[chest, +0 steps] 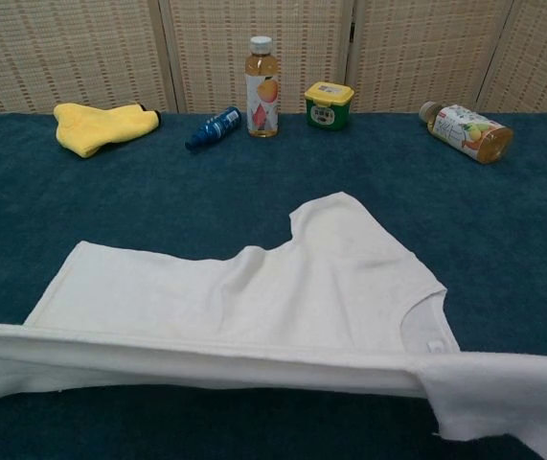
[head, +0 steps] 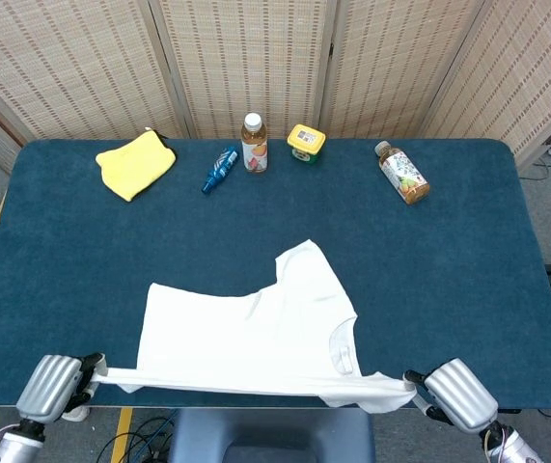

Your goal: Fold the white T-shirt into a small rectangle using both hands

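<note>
The white T-shirt (head: 246, 333) lies spread on the blue table (head: 449, 270), one sleeve pointing to the far side. Its near edge (chest: 254, 359) is lifted off the cloth and stretched taut between my two hands. My left hand (head: 55, 384) grips the near left corner at the table's front edge. My right hand (head: 456, 393) grips the near right sleeve end. The chest view shows the raised edge as a white band across the bottom; neither hand shows there.
Along the far edge lie a yellow cloth (head: 135, 162), a blue bottle on its side (head: 220, 169), an upright drink bottle (head: 254, 143), a yellow-lidded green jar (head: 306, 142) and a tipped bottle (head: 402, 173). Woven screens stand behind.
</note>
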Available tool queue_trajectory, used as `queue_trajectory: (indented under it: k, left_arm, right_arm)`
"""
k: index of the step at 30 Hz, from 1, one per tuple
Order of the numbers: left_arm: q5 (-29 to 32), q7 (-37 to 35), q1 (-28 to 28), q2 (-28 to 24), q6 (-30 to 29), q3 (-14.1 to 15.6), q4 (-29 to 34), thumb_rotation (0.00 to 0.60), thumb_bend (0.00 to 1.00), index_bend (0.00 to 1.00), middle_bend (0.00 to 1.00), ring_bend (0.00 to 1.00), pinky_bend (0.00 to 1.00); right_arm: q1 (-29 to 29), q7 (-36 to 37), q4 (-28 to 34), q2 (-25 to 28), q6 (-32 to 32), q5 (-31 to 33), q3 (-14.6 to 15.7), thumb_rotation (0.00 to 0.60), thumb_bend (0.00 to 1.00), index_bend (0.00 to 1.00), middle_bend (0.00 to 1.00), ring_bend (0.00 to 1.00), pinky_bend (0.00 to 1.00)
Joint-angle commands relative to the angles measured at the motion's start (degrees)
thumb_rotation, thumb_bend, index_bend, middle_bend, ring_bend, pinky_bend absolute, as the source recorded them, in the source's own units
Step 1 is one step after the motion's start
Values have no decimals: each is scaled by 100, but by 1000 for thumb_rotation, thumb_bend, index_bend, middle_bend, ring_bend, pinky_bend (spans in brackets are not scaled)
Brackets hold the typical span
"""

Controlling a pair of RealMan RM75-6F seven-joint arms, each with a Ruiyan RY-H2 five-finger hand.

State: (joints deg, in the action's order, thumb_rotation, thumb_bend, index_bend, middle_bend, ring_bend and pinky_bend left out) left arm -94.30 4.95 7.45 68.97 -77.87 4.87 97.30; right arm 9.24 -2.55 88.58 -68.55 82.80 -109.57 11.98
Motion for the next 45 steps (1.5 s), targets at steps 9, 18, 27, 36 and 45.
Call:
queue_trajectory:
  k: [9,18,27,36,45]
  left_arm:
    - [1046,567,1135,423,1492,-807,-301,600,598,620,879,807,870]
    - [1893,858,1837,870,2299,-1241,-931,600,598,613,879,806,870]
    - [2603,1068,2264,1166,2707,-1430,-1430,600,598,602,879,806,870]
    - [2981,1199,2486,1272,2828,-1436,-1676,600,597,574,879,806,870]
    - [3260,1298,2638,1433,2877,-1394,-1959,600,592,543,879,803,870]
  right_arm:
    - [304,-404,94,-413,-655,598,-493,600,616,695,970,1000,1000]
    - [588,-639,84,-714,-1127,1108,-868,600,616,695,970,1000,1000]
    - [855,-784,-82,-1028,-1437,1433,-1119,600,616,695,969,1000,1000]
    - [1045,-829,-215,-1193,-1567,1649,-1278,600,618,695,969,1000,1000]
    - [1172,-886,-243,-1302,-1664,1815,-1331,600,618,695,970,1000,1000]
